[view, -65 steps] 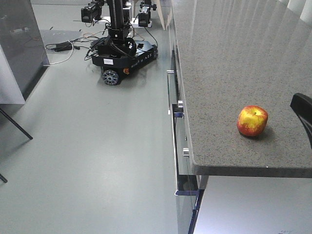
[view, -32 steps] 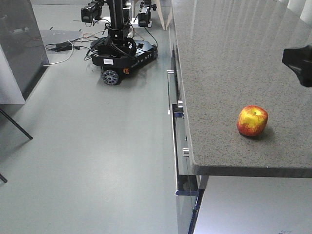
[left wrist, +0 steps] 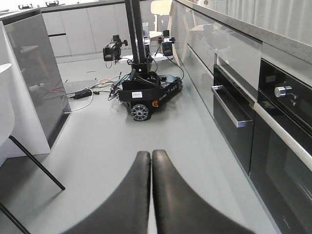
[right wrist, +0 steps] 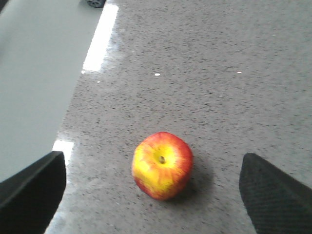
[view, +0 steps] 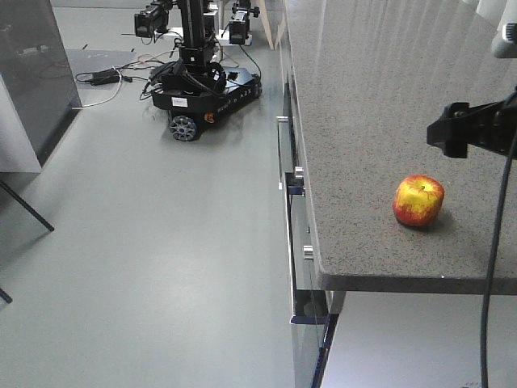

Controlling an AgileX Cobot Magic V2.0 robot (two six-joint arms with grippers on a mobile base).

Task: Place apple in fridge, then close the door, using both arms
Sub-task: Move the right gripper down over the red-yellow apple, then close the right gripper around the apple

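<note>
The apple [view: 418, 200], red with yellow patches, sits alone on the speckled grey counter [view: 380, 97] near its front edge. My right gripper [view: 454, 129] hovers above and just behind it, a thin cable hanging from the arm. In the right wrist view the apple [right wrist: 162, 165] lies stem up, below and between the widely spread fingers [right wrist: 34, 190] of the open right gripper [right wrist: 153, 168], touching neither. My left gripper [left wrist: 151, 158] is shut on nothing, high above the floor. A tall dark grey unit with a white side [view: 32, 81], likely the fridge, stands far left; its door and inside cannot be made out.
Another black wheeled robot base [view: 202, 89] stands on the floor at the back, with cables [view: 105, 77] beside it. Below the counter run built-in ovens with metal handles [left wrist: 229, 105]. A thin black leg [view: 24, 206] slants across the floor at the left.
My right gripper came leftward from the frame's right edge, sinking a little, and now hangs over the counter behind the apple. The apple has not moved.
</note>
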